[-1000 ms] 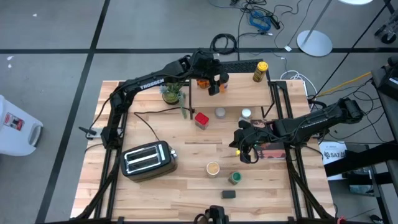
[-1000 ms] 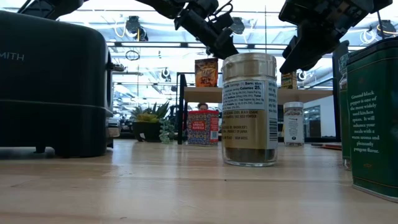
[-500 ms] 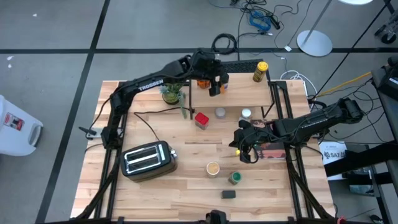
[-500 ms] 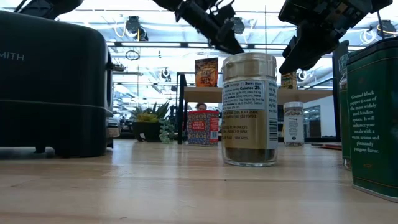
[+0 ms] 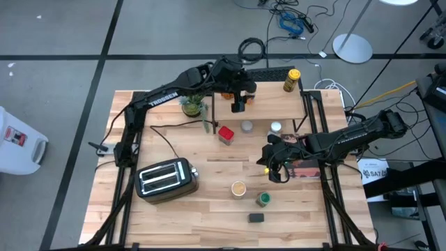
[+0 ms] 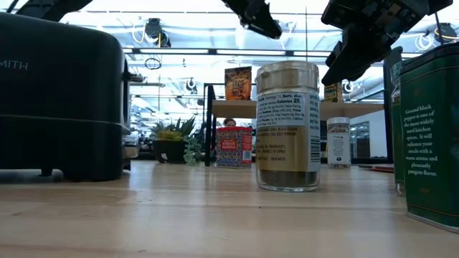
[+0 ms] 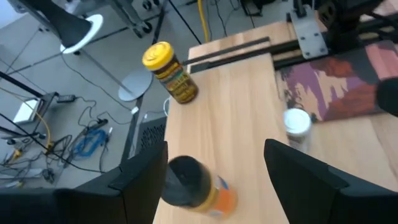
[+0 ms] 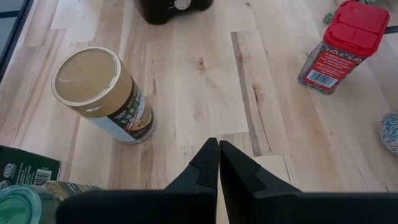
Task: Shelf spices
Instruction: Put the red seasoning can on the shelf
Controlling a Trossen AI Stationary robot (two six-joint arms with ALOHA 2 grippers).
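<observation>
A: Spices first. Where do they sit?

B: Two are on the shelf (image 5: 268, 94), the small rack at twelve o'clock on the table (image 5: 181, 216). An orange jar with a black lid (image 5: 248, 90) stands near the shelf's left end, and a yellow-lidded bottle (image 5: 291, 79) stands toward its one o'clock corner.

A: And the others?

B: On the tabletop. A red-capped jar (image 5: 226, 133) stands just in front of the shelf, at seven o'clock from it; a grey-lidded jar (image 5: 247, 126) and a white-lidded jar (image 5: 276, 128) stand beside it along the shelf's front edge. Nearer the table's six o'clock edge are a tan-lidded glass jar (image 5: 238, 188), a green-lidded jar (image 5: 263, 199) at four o'clock from it, and a black tin (image 5: 256, 217) below those.

A: What about the left gripper?

B: The left gripper (image 5: 238, 103) hangs above the shelf's left end, near the orange jar and clear of it. Its fingers (image 7: 298, 174) stand wide apart with nothing between them.

A: And the right one?

B: The right gripper (image 8: 217, 163) is over the table at three o'clock from the centre, well apart from the tan-lidded jar. Its fingertips are pressed together on nothing.

A: Anything else about?

B: A black toaster (image 5: 166, 178) at eight o'clock, and a small potted plant (image 5: 192, 106) just left of the shelf.
</observation>
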